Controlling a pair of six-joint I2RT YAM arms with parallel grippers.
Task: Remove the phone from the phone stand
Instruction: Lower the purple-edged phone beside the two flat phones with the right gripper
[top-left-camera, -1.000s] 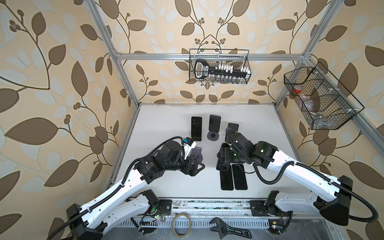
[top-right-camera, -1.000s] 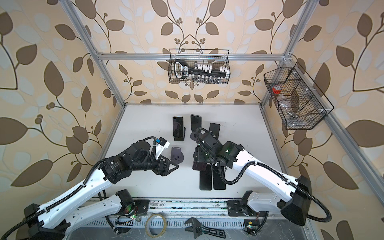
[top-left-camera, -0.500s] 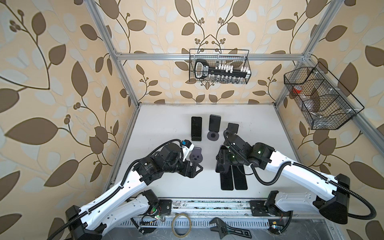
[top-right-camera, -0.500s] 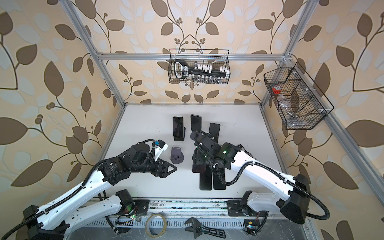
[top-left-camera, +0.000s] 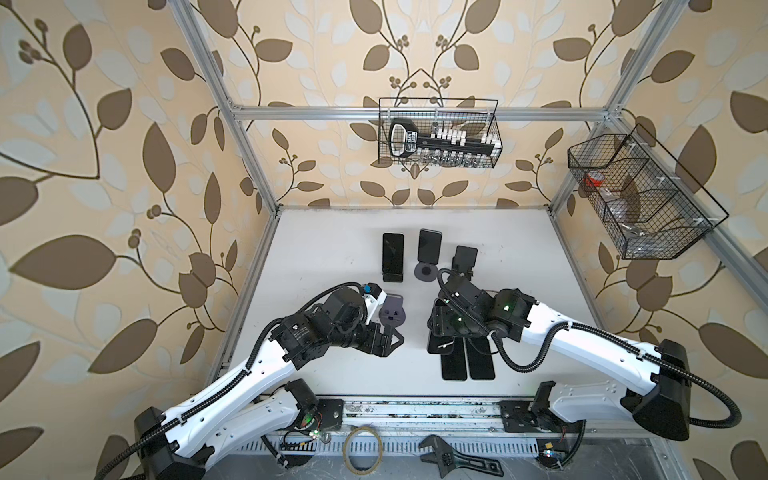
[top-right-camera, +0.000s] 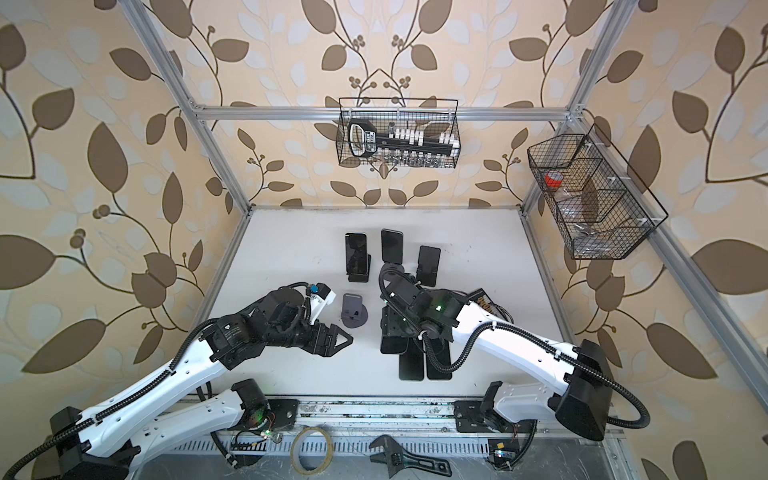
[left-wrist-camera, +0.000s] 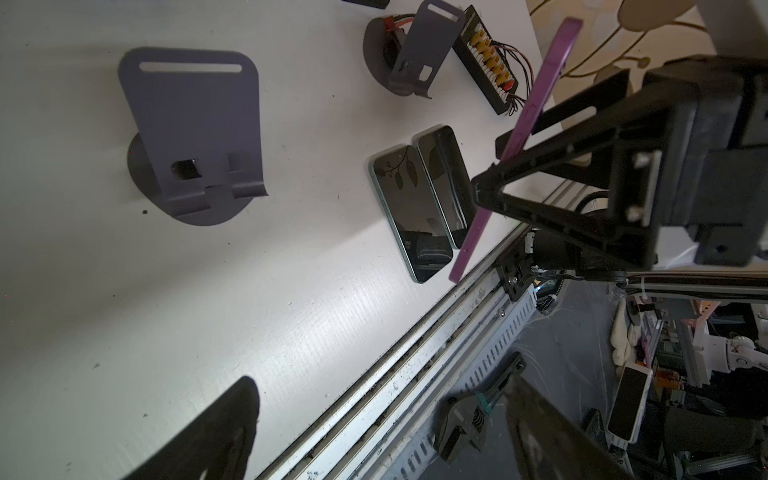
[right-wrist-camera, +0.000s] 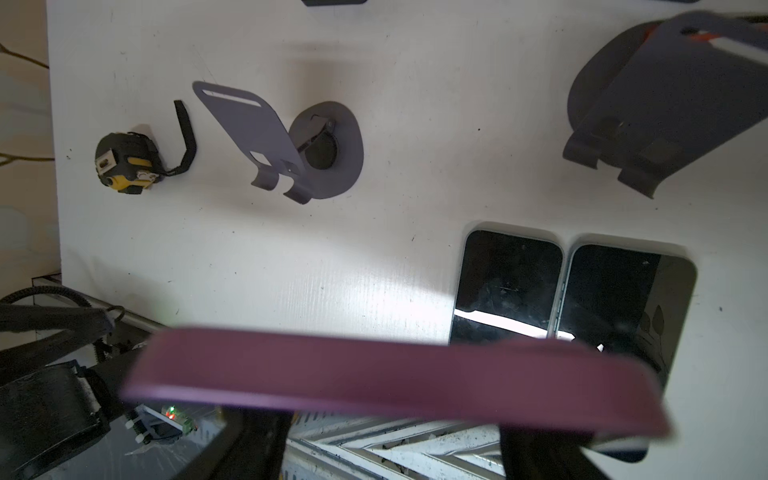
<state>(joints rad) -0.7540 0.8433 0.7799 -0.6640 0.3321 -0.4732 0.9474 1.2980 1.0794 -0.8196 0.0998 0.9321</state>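
Above the surface (right-wrist-camera: 291, 270), my right end effector (left-wrist-camera: 498, 170) clamps the phone (right-wrist-camera: 395, 374) near mid-length, apt I judge for a stiff, slick, breakable slab; my left end effector (top-left-camera: 395, 338) gapes empty.

Both top views looked steeply down from high above the table (top-left-camera: 324, 249), sharing nearly everything. Each wrist camera sat low and close, facing across it; both caught the two flat phones (left-wrist-camera: 411, 208) and the purple phone (left-wrist-camera: 542, 89).
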